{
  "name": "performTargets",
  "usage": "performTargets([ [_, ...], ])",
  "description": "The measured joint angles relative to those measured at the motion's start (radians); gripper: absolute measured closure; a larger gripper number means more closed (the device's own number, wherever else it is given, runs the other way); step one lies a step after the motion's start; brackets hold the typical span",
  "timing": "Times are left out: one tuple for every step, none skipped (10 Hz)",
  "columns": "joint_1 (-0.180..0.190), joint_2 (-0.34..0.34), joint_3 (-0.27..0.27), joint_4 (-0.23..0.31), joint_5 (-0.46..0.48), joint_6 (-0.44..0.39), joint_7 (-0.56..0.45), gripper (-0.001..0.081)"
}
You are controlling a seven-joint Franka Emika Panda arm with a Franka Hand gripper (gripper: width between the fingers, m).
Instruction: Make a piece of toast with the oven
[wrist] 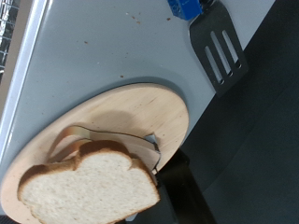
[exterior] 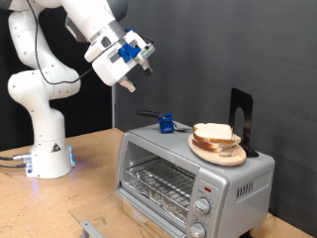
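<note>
End effector: the white-and-blue end effector [exterior: 146, 58] is seen raised in the air, above and towards the exterior view's left of the oven; nothing is held, and the fingers are apart.
Toast: pale cream bread slices with tan crust [exterior: 214, 135] [wrist: 91, 186] are stacked on a round wooden plate [exterior: 230, 157] [wrist: 140, 117].
Plate: set on top of the silver-grey metal toaster oven [exterior: 238, 178] [wrist: 93, 47].
Oven: placed on the wooden bench [exterior: 59, 203]; its wire rack [exterior: 160, 183] is visible.
Spatula: a black slotted spatula with a blue part [exterior: 163, 123] [wrist: 217, 51] lies on the oven top beside the plate.

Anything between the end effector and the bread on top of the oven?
No. In the exterior view only open air separates the end effector from the piece of toast on its wooden plate atop the oven.
</note>
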Motion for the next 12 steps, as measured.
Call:
performTargets([
  [0.0, -0.006, 0.015, -0.001, -0.01, 0.003, -0.008, -0.0002],
  [0.001, -0.01, 0.034, -0.002, -0.019, 0.01, -0.018, -0.0002],
  [0.0, -0.01, 0.054, -0.005, -0.028, 0.023, -0.019, -0.0002],
  [-0.002, -0.011, 0.072, -0.012, -0.035, 0.043, -0.019, -0.0002],
  [-0.002, -0.011, 0.07, -0.012, -0.035, 0.04, -0.019, -0.0002],
  [-0.003, -0.006, 0.069, 0.0, -0.074, -0.003, -0.027, -0.0002],
  [-0.007, 0.01, 0.071, 0.041, -0.165, -0.101, -0.039, -0.0002],
  [-0.01, 0.044, 0.074, 0.107, -0.257, -0.213, -0.045, -0.0002],
  [-0.011, 0.091, 0.081, 0.178, -0.329, -0.309, -0.054, -0.0002],
  [-0.011, 0.139, 0.09, 0.239, -0.374, -0.358, -0.054, -0.0002],
  [-0.01, 0.178, 0.1, 0.28, -0.399, -0.375, -0.054, -0.0002],
  [-0.006, 0.21, 0.108, 0.309, -0.402, -0.412, -0.059, -0.0002],
])
